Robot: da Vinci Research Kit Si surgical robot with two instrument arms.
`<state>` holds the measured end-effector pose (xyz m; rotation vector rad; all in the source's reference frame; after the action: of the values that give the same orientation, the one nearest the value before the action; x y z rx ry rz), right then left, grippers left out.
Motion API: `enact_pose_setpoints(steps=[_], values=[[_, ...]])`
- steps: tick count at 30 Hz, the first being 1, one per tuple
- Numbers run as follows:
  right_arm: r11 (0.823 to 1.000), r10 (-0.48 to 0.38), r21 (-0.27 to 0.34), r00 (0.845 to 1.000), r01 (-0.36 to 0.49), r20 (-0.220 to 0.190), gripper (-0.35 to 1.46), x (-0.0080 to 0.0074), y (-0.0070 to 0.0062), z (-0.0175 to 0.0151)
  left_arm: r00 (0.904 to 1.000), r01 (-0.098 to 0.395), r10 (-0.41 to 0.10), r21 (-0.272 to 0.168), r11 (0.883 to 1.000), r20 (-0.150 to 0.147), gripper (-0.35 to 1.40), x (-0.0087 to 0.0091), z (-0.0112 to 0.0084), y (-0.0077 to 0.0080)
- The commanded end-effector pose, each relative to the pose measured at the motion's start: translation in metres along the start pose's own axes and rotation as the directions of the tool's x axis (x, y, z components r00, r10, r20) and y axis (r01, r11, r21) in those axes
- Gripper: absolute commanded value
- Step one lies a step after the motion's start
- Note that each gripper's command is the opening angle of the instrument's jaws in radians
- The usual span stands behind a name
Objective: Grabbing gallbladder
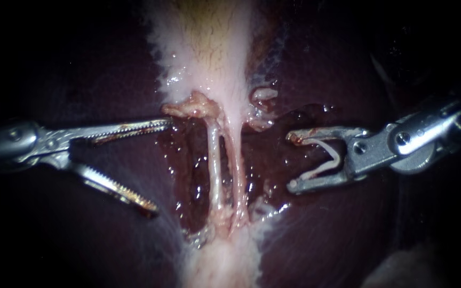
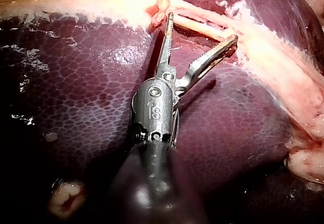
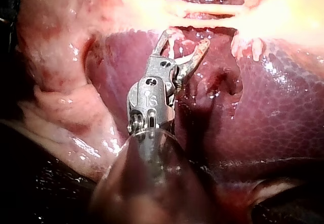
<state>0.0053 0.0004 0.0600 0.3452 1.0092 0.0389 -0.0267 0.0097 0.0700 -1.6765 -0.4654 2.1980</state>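
Note:
The pale gallbladder [image 1: 209, 48] hangs down the middle of the endoscope view and narrows into two thin tubes [image 1: 215, 165]. My left instrument [image 1: 161, 165] comes in from the left with its toothed jaws wide open. Its upper jaw tip lies at the frayed tissue [image 1: 193, 105] under the gallbladder. In the left wrist view the left instrument [image 2: 202, 27] gapes just short of a pale tube [image 2: 202, 29]. My right instrument [image 1: 292, 161] stands right of the tubes, apart from them, and holds a white V-shaped clip [image 1: 326, 157] between its jaws. The right wrist view shows the right instrument [image 3: 185, 40] and the clip [image 3: 183, 58].
Dark purple liver [image 2: 91, 107] lies on both sides. A wet red bed [image 1: 188, 160] surrounds the tubes. Pale fatty tissue [image 1: 225, 261] joins them at the lower end. Pink tissue folds [image 3: 61, 107] lie beside the right instrument's shaft.

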Motion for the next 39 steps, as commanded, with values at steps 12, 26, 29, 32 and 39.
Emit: enact_pose_setpoints(steps=[12, 26, 29, 32, 39], values=[[1.0, 0.003, -0.001, 1.0, -0.003, 0.0, 0.49, 0.0, 0.0, 0.0, 0.9997, 0.015, -0.016, 0.054, 0.998, 0.018, 1.18, 0.0018, -0.0016, -0.0017], [1.0, 0.003, -0.002, 1.0, -0.003, 0.001, 0.49, -0.0001, 0.0, 0.0001, 0.9793, 0.051, -0.078, 0.146, 0.988, 0.187, 1.13, 0.0056, 0.0012, -0.0064], [1.0, 0.003, -0.002, 1.0, -0.003, 0.001, 0.49, -0.0001, 0.0, 0.0002, 0.9736, 0.048, -0.08, 0.151, 0.987, 0.214, 1.09, 0.0052, 0.0027, -0.0068], [1.0, 0.003, -0.002, 1.0, -0.003, 0.001, 0.49, -0.0001, 0.0, 0.0002, 0.9672, 0.04, -0.079, 0.159, 0.986, 0.242, 1.06, 0.0038, 0.0036, -0.007], [1.0, 0.002, -0.002, 1.0, -0.002, 0.001, 0.5, 0.0, 0.0, 0.0003, 0.9574, 0.025, -0.072, 0.167, 0.986, 0.28, 0.96, 0.0003, 0.0044, -0.0082]])
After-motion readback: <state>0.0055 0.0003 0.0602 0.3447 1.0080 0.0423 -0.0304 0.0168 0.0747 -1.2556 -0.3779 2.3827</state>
